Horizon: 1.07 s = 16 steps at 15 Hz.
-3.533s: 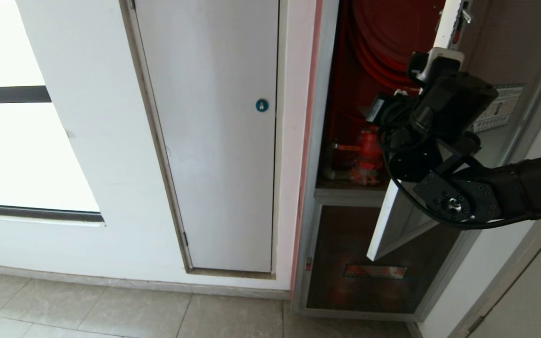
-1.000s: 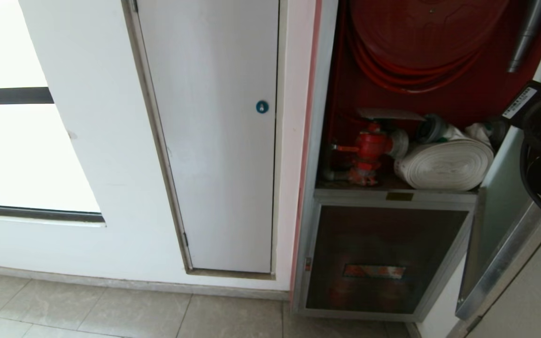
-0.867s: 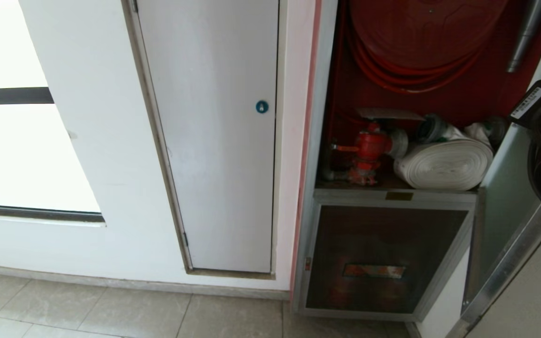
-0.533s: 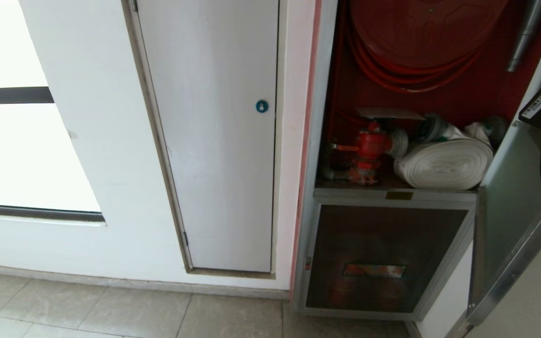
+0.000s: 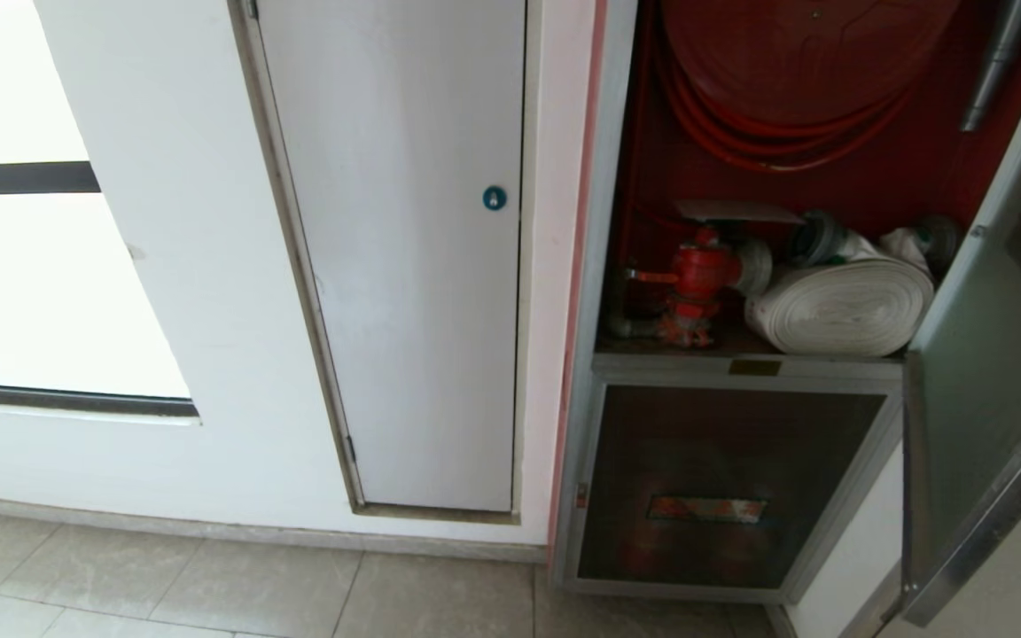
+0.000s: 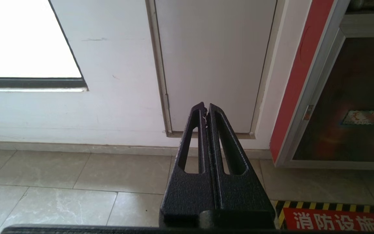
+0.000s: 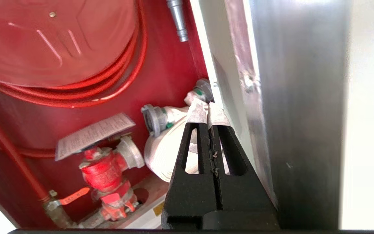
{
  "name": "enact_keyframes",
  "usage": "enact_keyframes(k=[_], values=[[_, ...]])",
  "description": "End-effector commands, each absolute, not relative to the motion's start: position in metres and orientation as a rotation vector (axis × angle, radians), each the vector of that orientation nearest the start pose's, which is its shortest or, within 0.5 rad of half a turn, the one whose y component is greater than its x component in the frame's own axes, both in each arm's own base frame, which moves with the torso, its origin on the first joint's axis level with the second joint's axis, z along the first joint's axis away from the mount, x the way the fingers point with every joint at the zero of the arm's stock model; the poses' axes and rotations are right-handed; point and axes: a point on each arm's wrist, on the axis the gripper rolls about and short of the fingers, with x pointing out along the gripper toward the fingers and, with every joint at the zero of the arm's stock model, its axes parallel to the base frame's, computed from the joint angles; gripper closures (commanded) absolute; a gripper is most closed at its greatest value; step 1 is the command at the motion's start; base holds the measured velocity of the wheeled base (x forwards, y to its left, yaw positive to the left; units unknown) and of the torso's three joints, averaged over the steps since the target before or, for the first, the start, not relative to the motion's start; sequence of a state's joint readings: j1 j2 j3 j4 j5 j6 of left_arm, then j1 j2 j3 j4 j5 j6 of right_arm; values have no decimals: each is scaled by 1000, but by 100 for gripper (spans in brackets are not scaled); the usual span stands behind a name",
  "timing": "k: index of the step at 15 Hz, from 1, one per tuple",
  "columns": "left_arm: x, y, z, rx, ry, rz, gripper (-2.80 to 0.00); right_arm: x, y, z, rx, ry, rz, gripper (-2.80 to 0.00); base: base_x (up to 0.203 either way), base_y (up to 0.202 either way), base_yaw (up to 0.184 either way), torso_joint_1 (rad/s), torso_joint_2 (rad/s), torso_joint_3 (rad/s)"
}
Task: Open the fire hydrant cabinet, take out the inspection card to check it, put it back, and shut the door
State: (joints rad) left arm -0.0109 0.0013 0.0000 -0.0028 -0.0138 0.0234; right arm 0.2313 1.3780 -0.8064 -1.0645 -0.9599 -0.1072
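The door point(image 5: 971, 390) now stands wide open; the right gripper point(image 7: 208, 112), fingers together, has withdrawn rightward. The left gripper point(image 6: 205, 109) is closed; a floor label point(image 6: 333, 221) reads 消防设施.

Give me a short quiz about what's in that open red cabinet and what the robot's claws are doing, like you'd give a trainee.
1. True or false: the door of the fire hydrant cabinet stands open.
2. What does the inspection card rest on? A) the white rolled hose B) the red valve C) the floor
3. Fill in: the right gripper's fingers are ____, holding nothing.

Key
1. True. The red hose reel, red valve and white rolled hose all show.
2. B. It lies tilted on top of the valve.
3. Shut. It hangs beside the door's inner edge; the left gripper is also shut, parked low toward the white panel door.
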Motion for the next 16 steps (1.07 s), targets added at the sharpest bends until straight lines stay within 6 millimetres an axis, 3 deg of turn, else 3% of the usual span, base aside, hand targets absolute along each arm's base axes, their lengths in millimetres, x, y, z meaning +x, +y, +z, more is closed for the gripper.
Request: enact_keyframes(k=[1,6,16], values=[[-22,0,74,24,4,-25,0,197,28,310,196,-395,-737,0,0,0,0,0,0,0],[-22,0,74,25,4,-23,0,177,23,312,201,-415,-734,0,0,0,0,0,0,0],[-22,0,74,25,4,-25,0,157,18,302,185,-399,-744,0,0,0,0,0,0,0]])
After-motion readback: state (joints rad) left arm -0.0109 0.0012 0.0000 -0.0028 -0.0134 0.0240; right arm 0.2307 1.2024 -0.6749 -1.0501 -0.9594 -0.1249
